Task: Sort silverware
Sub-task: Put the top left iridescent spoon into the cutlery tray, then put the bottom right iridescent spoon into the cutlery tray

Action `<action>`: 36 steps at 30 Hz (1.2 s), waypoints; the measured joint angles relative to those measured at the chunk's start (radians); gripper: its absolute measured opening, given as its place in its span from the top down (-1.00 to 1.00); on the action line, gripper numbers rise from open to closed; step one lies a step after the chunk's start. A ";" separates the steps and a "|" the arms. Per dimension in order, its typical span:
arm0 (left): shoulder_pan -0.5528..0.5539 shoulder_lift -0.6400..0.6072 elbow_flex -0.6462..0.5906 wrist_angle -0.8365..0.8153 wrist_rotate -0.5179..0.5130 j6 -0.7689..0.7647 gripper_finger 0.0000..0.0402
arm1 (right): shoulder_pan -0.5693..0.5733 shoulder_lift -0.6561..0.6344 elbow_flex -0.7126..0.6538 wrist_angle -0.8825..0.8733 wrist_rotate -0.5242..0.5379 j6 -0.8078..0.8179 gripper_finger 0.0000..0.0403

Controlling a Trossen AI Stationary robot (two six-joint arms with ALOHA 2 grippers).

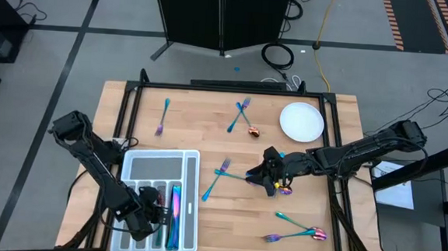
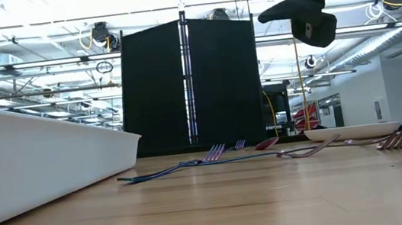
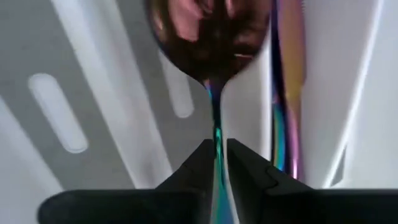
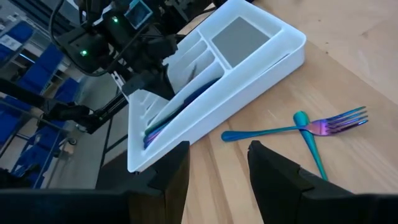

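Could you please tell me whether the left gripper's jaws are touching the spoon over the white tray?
Touching. In the left wrist view the left gripper has both jaws against the spoon handle, above the white tray.

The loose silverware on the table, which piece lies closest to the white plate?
The coppery-bowled spoon, just off the round white plate toward the table's middle. The fork crossed with it lies a little farther from the plate, and every other piece is farther still.
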 joint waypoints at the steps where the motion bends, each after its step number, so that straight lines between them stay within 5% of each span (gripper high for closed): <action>1: 0.000 0.000 0.000 -0.005 0.011 0.000 0.74 | 0.000 0.000 0.000 0.000 0.000 0.000 0.26; 10: 0.000 -0.007 0.000 -0.019 0.055 0.080 0.36 | 0.000 0.000 0.000 0.000 0.000 0.000 0.26; 19: 0.017 -0.104 0.000 -0.045 -0.092 0.273 0.28 | 0.000 0.000 0.000 0.000 0.000 -0.002 0.26; 36: 0.317 -0.260 0.001 0.033 -0.126 1.091 0.28 | 0.016 0.000 0.000 -0.111 -0.077 0.027 0.26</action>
